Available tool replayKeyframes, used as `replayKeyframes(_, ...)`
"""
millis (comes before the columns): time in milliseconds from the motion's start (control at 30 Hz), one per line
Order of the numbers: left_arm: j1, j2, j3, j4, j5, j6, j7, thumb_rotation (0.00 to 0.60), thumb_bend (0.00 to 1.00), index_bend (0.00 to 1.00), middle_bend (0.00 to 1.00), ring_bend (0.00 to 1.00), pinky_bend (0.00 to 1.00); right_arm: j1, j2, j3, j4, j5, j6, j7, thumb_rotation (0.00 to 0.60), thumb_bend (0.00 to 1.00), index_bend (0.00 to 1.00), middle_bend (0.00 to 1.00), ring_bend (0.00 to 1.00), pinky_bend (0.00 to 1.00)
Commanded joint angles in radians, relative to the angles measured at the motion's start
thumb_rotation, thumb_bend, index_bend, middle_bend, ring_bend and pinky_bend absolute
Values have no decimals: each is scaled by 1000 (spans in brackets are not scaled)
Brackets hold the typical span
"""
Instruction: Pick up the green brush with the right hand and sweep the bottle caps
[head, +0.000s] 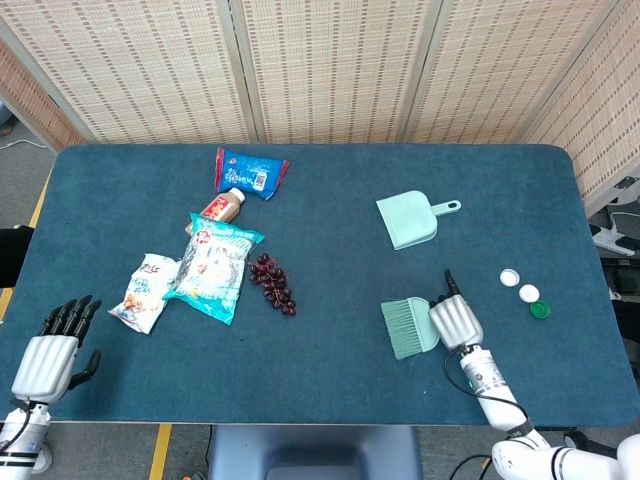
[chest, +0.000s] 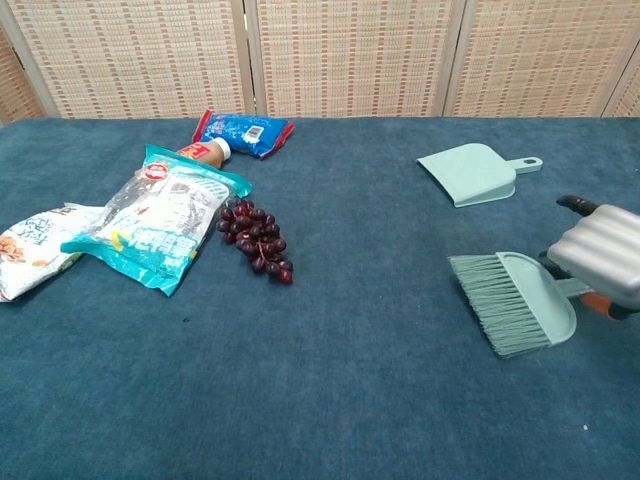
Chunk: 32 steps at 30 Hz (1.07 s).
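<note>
Silver ribbed hands (head: 455, 320) (black fingertips)

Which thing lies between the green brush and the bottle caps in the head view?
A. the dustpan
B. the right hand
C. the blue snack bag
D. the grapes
B: the right hand grips the green brush at its handle end, with the bristles toward the robot's left, and the bottle caps lie on the hand's other side, toward the table edge.
</note>
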Motion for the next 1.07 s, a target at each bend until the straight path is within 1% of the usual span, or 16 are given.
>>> replayKeyframes(33, 0, 1, -1, 1, -2, -2, -1, 600, 427, 0, 0, 0, 112, -7, 7, -7, -5, 4, 8, -16, 600, 438, 84, 351, 278, 0)
replayKeyframes(100, -1, 0, 0, 2, -4, -5, 0, 600, 428, 0, 0, 0, 112, -13, 21, -8, -35, 35, 13, -66, 600, 370, 2, 192, 178, 0)
replayKeyframes(133, -2, -1, 0, 1, -3, -6, 0, 600, 427, 0, 0, 0, 112, -16, 30, -8, -53, 45, 17, -81, 600, 340, 0, 122, 133, 0)
replayKeyframes(200, -2, -1, 0, 0, -3, -7, 1, 600, 426, 0, 0, 0, 113, -26, 54, -9, -95, 61, 32, -99, 600, 302, 0, 42, 79, 0)
replayKeyframes(233, -2, 1, 0, 1, -4, -7, 0, 600, 427, 0, 0, 0, 113, -32, 66, -11, -112, 65, 41, -101, 600, 287, 0, 20, 61, 0)
replayKeyframes(333, -1, 3, 1, 12, -2, -7, -12, 600, 427, 0, 0, 0, 113, -53, 108, -14, -168, 54, 79, -70, 600, 269, 0, 1, 28, 0)
replayKeyframes(433, 0, 2, 3, 15, 4, -4, -18, 600, 428, 0, 0, 0, 113, -83, 165, -20, -238, 26, 122, 12, 600, 257, 0, 0, 3, 0)
replayKeyframes(533, 2, 0, 4, 19, 19, 10, -26, 600, 427, 0, 0, 0, 112, -135, 242, -35, -322, -59, 207, 172, 600, 252, 0, 0, 0, 0)
replayKeyframes(567, 4, -2, 4, 22, 28, 18, -30, 600, 427, 0, 0, 0, 113, -166, 270, -49, -339, -113, 263, 245, 600, 252, 0, 0, 0, 0)
replayKeyframes(633, 5, -6, 6, 29, 42, 30, -35, 600, 427, 0, 0, 0, 113, -224, 293, -77, -327, -191, 362, 340, 600, 252, 0, 0, 0, 0)
replayKeyframes(667, 3, -12, 5, 31, 54, 36, -35, 600, 427, 0, 0, 0, 113, -267, 296, -94, -311, -220, 420, 402, 600, 252, 0, 0, 0, 0)
replayKeyframes(700, 2, -14, 6, 34, 62, 42, -35, 600, 428, 0, 0, 0, 113, -295, 296, -107, -296, -236, 452, 451, 600, 252, 0, 0, 0, 0)
replayKeyframes(767, 2, -18, 8, 43, 82, 56, -41, 600, 427, 0, 0, 0, 99, -342, 297, -127, -262, -242, 483, 539, 600, 252, 0, 0, 0, 0)
replayKeyframes(833, 4, -20, 11, 49, 98, 68, -54, 600, 427, 0, 0, 0, 80, -342, 334, -146, -271, -270, 466, 560, 600, 252, 0, 0, 0, 0)
replayKeyframes(900, 4, -22, 9, 55, 96, 70, -57, 600, 428, 0, 0, 0, 72, -353, 342, -126, -271, -289, 502, 602, 600, 252, 0, 0, 0, 0)
replayKeyframes(1067, -3, -26, 9, 54, 96, 58, -57, 600, 428, 0, 0, 0, 72, -368, 364, -104, -263, -301, 508, 682, 600, 252, 0, 0, 0, 0)
